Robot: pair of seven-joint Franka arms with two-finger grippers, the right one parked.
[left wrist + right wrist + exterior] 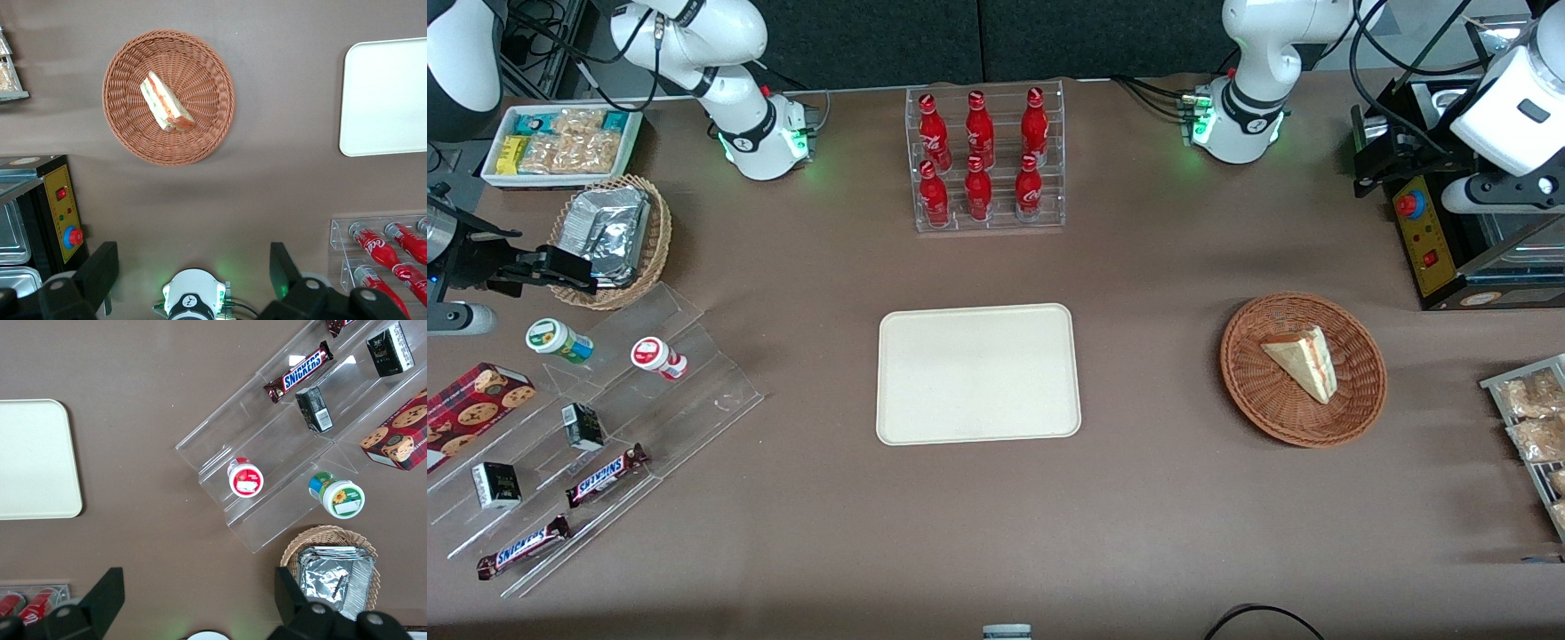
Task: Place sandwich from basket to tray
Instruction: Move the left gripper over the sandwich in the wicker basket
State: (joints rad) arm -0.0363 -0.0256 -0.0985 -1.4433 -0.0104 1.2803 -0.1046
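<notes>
Sandwich [1303, 359] is lying on its side in the reddish-brown basket [1352, 331], toward the working arm's end of the table [1156, 498], with its red-orange and green filling edge showing along one long side. From the left wrist camera the same sandwich [166, 101] is sitting a little off the middle of the basket [207, 60], touching the woven floor and nothing else.

The cream tray [978, 373] is lying flat near the middle of the table, well apart from the basket, with nothing resting on it; one rounded end of the tray [387, 100] is also showing in the wrist view.

The claw [193, 270] is hanging high above the table, farther from the front camera than the basket, close to the working arm's base [1238, 124]. Its two dark fingers [100, 270] are standing wide apart with only bare table and the base showing between them, gripping nothing. It is not touching the basket or the sandwich.

A clear rack of red bottles [985, 160] is standing farther from the front camera than the tray. A dark machine with a yellow panel [1423, 236] is sitting beside the basket at the working arm's end of the table.
</notes>
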